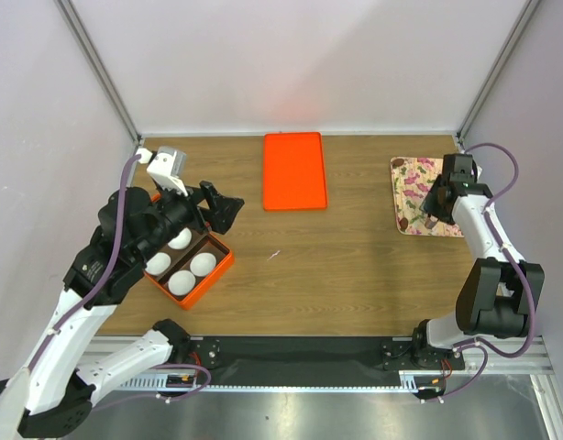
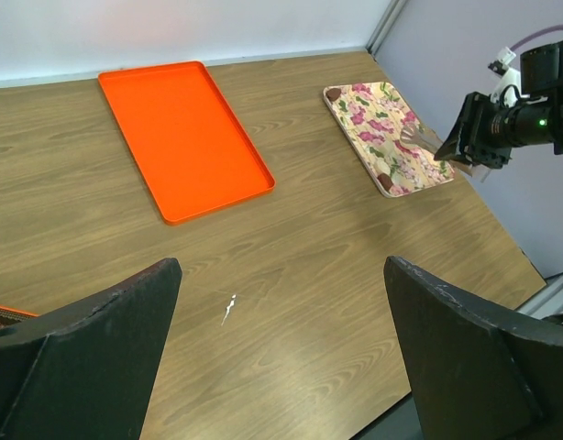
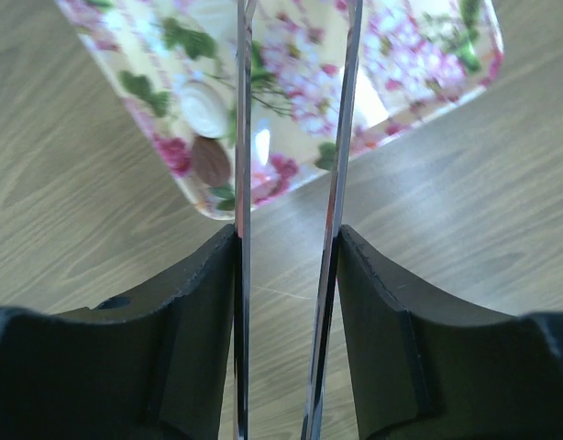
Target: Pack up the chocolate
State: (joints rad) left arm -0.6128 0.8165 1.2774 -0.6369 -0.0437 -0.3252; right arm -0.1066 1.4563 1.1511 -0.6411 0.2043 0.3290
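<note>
The chocolate lies on a floral plate [image 3: 419, 55] at the table's right: a pale tan lump [image 3: 201, 108] and a dark brown lump [image 3: 211, 160] beside it near the plate's corner. From the left wrist view, brown lumps [image 2: 384, 179] show at the plate's [image 2: 373, 128] left corners. My right gripper [image 3: 286, 243] is shut on metal tongs [image 3: 243, 137], whose two blades stand apart over the plate's edge with nothing between them. My left gripper [image 2: 281, 348] hangs wide open and holds nothing, above bare table beside an orange box [image 1: 217, 275] holding several white paper cups [image 1: 182, 282].
A flat orange tray [image 1: 294, 170] lies at the back middle of the table. A small white speck [image 2: 229, 308] marks the wood. Walls close in on three sides, and the right arm [image 1: 488, 247] stands close to the right wall.
</note>
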